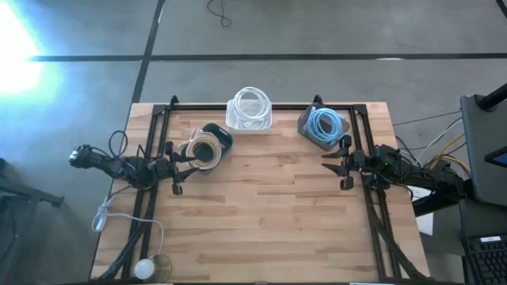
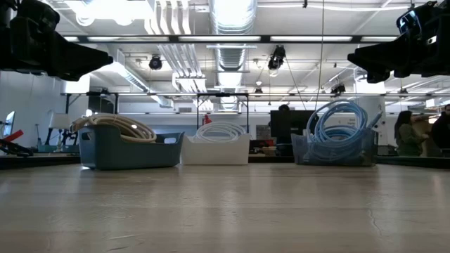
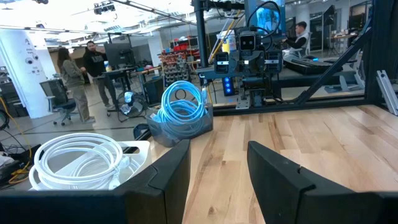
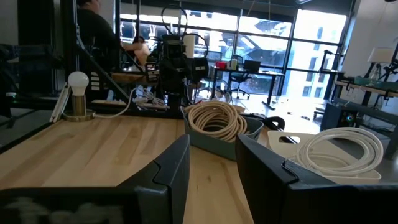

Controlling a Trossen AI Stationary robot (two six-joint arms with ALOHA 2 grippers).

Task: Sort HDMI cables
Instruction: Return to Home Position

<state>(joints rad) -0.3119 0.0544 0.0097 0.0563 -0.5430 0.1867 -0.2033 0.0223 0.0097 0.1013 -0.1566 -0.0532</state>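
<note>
Tan-beige HDMI cable coils (image 1: 203,150) lie in a dark blue-grey bin (image 2: 126,151) at the table's far left. White coils (image 1: 251,105) fill a white bin (image 2: 218,150) at the far middle. Light blue coils (image 1: 324,124) sit in a translucent grey bin (image 2: 330,150) at the far right. My left gripper (image 1: 181,170) hovers open above the table's left side, beside the tan coils. My right gripper (image 1: 339,165) hovers open on the right, near the blue coils. Both hold nothing.
A loose white cord with a light bulb end (image 1: 143,268) lies at the near left corner. A dark metal frame (image 1: 372,207) runs along the table's sides. Bare wood (image 1: 269,206) spans the middle and near part. People stand in the room beyond the table.
</note>
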